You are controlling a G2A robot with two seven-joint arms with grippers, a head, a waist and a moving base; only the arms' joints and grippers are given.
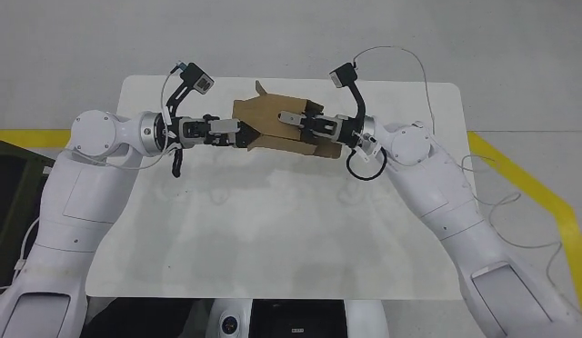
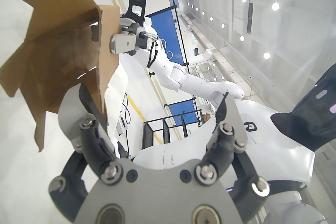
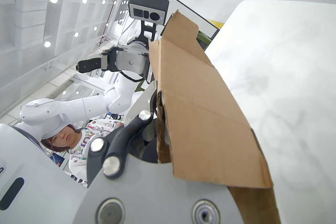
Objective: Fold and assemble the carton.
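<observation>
The brown carton (image 1: 280,127) is partly unfolded and sits between both arms over the far middle of the white table (image 1: 273,238). My right gripper (image 1: 305,122) is shut on one carton wall. In the left wrist view it (image 2: 123,42) presses that wall from outside. One right finger (image 3: 144,104) lies against the cardboard (image 3: 199,109), and the panel hides the other. My left gripper (image 2: 155,93) is open, its fingers wide apart. One left finger (image 2: 90,104) rests along the carton's lower wall edge (image 2: 101,93); the other stands free. From above, the left gripper (image 1: 242,135) sits at the carton's left end.
Loose flaps (image 2: 23,72) stick out from the carton on the left arm's side. The table's near half (image 1: 273,265) is bare white surface. Yellow floor tape (image 1: 527,179) runs past the table's right edge.
</observation>
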